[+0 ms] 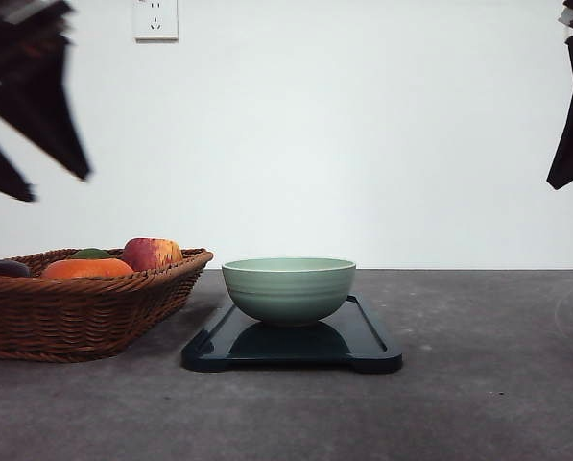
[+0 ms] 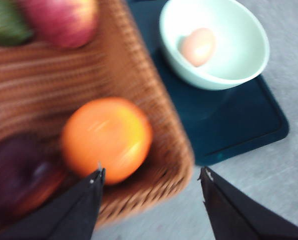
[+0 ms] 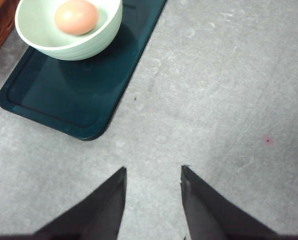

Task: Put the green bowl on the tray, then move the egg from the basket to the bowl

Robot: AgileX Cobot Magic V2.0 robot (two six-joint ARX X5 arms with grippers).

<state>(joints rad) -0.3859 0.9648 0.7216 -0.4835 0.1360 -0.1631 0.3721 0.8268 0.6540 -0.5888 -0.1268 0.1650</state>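
The green bowl stands on the tray beside the basket.

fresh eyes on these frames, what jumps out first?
The green bowl sits on the dark tray at table centre, and the right wrist view shows the egg already lying inside it. To the tray's left is the wicker basket with an orange and a red-yellow apple. Both grippers, left and right, are open, empty and raised above the table.
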